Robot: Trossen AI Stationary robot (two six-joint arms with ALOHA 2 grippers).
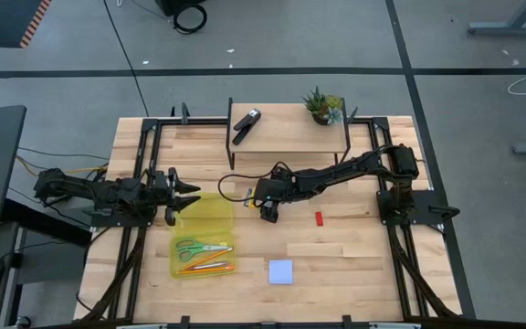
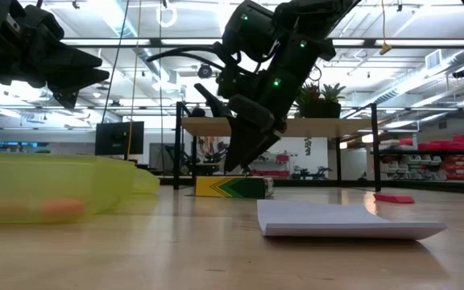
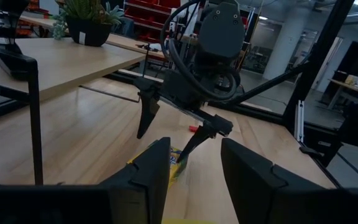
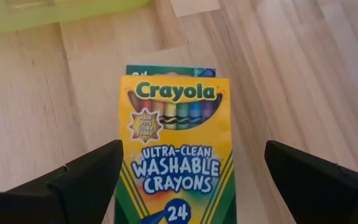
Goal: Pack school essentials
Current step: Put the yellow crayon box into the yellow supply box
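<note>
The crayon box [image 4: 176, 149] lay flat on the tabletop near its middle, just beside the yellow tray [image 1: 203, 236], with the right claw [image 1: 268, 212] poised directly above it, fingers spread wide to either side and gripping nothing. It looked like a light, stiff cardboard pack with a smooth printed face that could dent or slip, so taking it across its narrow width, by the two long edges near the middle, seemed the safest hold. The left claw [image 1: 184, 194] waited open and empty over the tray's far end.
</note>
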